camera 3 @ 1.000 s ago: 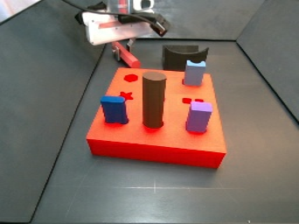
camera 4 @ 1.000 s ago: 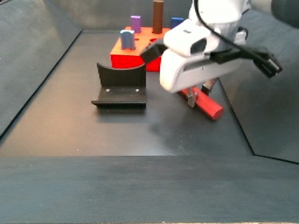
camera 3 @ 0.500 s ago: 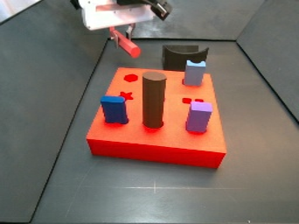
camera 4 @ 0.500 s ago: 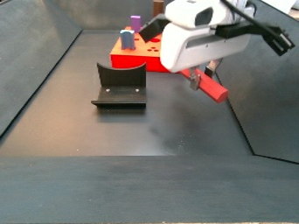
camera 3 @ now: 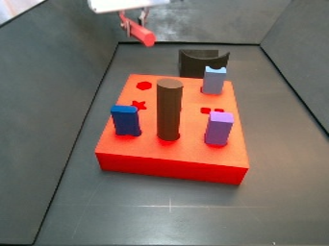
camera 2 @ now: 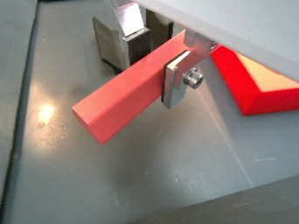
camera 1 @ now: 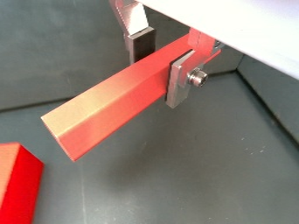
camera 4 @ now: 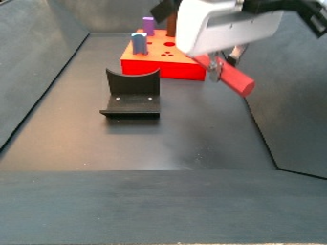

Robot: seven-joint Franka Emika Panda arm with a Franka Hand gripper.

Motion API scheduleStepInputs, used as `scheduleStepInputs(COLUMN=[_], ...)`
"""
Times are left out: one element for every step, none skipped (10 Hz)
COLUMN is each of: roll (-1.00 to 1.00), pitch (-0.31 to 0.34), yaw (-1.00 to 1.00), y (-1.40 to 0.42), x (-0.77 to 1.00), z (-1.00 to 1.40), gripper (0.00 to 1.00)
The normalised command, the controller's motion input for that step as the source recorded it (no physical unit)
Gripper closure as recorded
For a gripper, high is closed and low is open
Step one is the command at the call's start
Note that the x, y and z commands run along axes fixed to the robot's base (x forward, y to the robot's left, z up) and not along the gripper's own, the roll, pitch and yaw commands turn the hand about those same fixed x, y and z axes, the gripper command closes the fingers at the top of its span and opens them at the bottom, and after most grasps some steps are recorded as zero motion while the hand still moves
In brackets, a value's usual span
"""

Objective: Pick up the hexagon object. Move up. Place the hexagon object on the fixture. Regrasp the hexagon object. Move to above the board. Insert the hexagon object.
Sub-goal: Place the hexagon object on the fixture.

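The hexagon object [camera 1: 111, 109] is a long salmon-pink rod, and my gripper [camera 1: 162, 66] is shut on it partway along its length. Both wrist views show it clamped between the dark pad and the silver plate, with the long end [camera 2: 117, 101] sticking out on a slant. In the side views the gripper [camera 3: 133, 21] holds the hexagon object [camera 4: 234, 78] well above the floor. It hangs beyond the board's [camera 3: 180, 159] far left corner. The fixture [camera 4: 130, 93] stands on the floor, off to one side of the gripper [camera 4: 220, 67].
On the red board stand a dark brown peg [camera 3: 170, 109], a blue peg [camera 3: 125, 119], a purple peg [camera 3: 218, 127] and a light-blue peg [camera 3: 214, 79]. Dark walls slope up round the floor. A board corner [camera 2: 263, 83] shows in a wrist view.
The gripper has risen straight up from the floor with the hexagon object held in it, and is now near the top of both side views.
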Motion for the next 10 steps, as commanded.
scheduleStepInputs(roll=[0.09,0.1,0.11,0.12,0.11,0.11,0.11,0.12,-0.1,-0.11], pitch=[0.043,0.051,0.054,0.06,0.065,0.075,0.082,0.09,-0.085,-0.085], yaw=[-0.01,0.0,0.0,0.01,0.02,0.02,0.03,0.03,-1.0,-1.0], y=[0.01,0.01,0.01,0.0,0.0,0.01,0.01,0.01,-0.27,-0.26], x=[-0.03,-0.04,-0.04,-0.03,-0.02,-0.01,-0.01,0.0,1.0,1.0], z=[1.0,1.0,1.0,0.81,0.67,0.48,0.38,0.19,0.0,-0.02], gripper=[1.0,1.0,1.0,1.0,1.0,1.0,1.0,1.0,1.0,1.0])
